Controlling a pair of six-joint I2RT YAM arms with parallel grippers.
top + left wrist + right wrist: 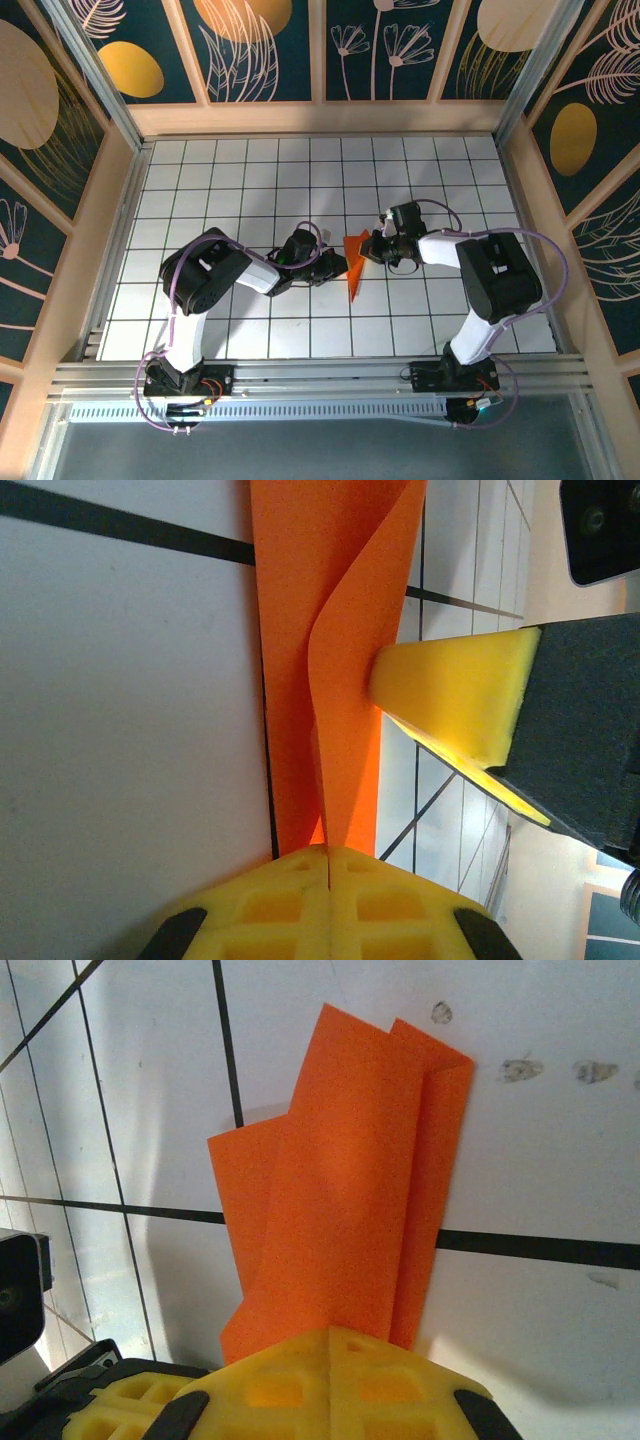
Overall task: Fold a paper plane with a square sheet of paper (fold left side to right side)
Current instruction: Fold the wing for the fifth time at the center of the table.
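Where the left gripper (330,266) is closed tight, the creased orange sheet of paper (355,263) is pinched at its 9 o'clock edge, at the middle of the table (200,180). Its 2 o'clock edge is clamped in the closed right gripper (370,249); white tiles (450,180) are seen all around.

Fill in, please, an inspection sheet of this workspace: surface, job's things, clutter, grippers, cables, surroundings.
Surface: white table with black grid lines; a few small dark marks.
Job's things: creased bright orange paper sheet, folded in layers, held between both grippers.
Clutter: nothing seen.
Grippers: left gripper shut on the sheet; right gripper shut on the sheet.
Cables: purple cables loop along both arms.
Surroundings: dark wall panels with gold plant pattern, pale wooden frame.
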